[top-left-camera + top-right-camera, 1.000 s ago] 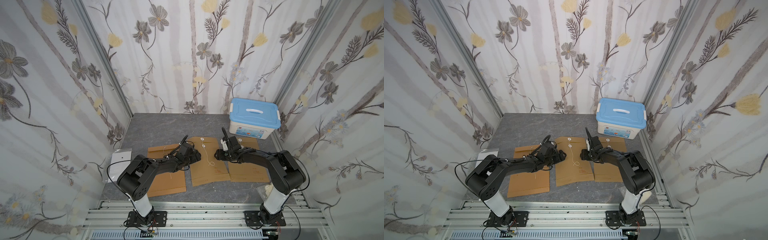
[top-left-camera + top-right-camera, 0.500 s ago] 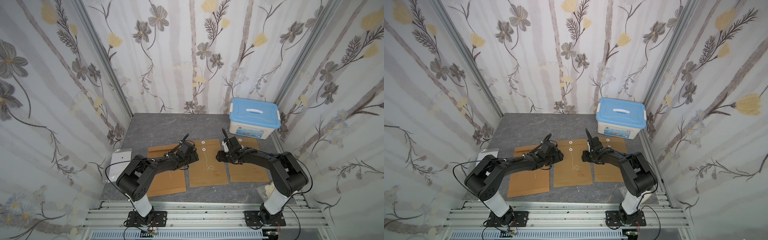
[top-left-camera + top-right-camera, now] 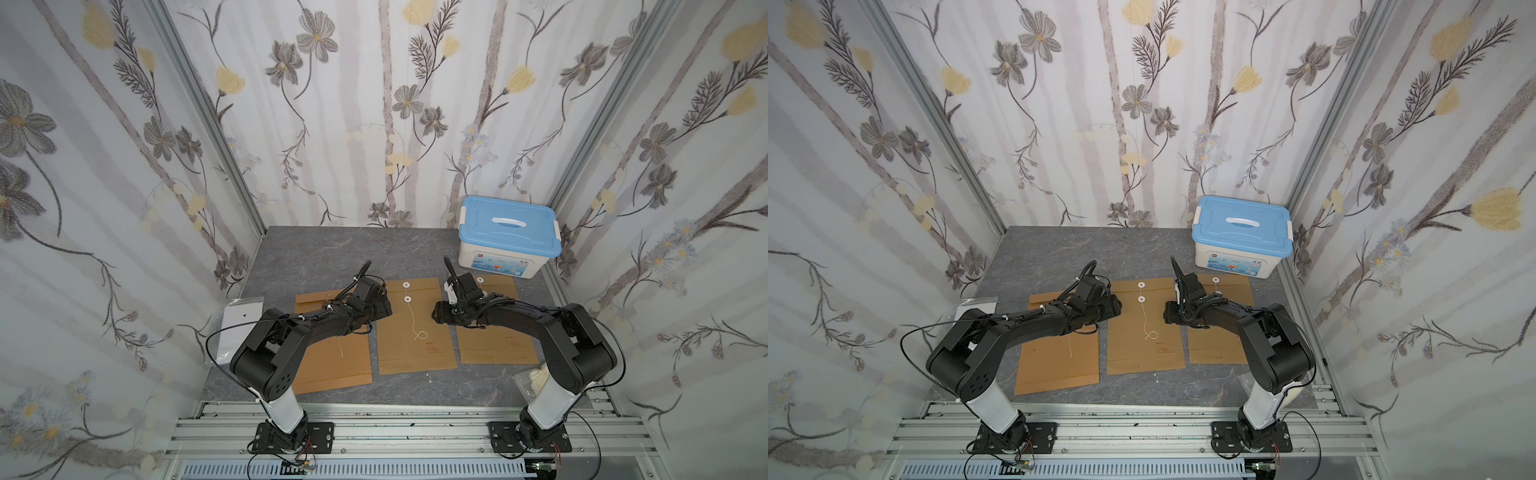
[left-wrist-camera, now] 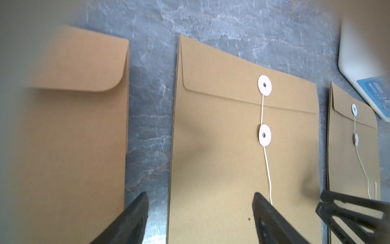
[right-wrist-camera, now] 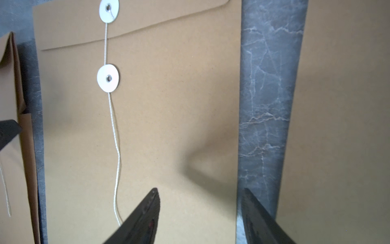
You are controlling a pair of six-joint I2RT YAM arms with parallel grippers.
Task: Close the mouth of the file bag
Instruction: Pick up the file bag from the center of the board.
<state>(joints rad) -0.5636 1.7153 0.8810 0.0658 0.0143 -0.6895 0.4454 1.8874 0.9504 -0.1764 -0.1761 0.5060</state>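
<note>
1. Middle file bag lies flat on the worktop, flap folded down.
2. String runs from the upper disc past the lower disc, then trails loose down the bag's face and ends in a loop.
3. Left end effector at the bag's left edge: fingers apart, straddling that edge, nothing held.
4. Right end effector at the bag's right edge: fingers apart, straddling it, empty.
5. Blue-lidded box sits beyond the bag's far right corner.

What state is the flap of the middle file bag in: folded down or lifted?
Folded down. The flap lies flat on the middle file bag, and its string trails loose down the body.
</note>
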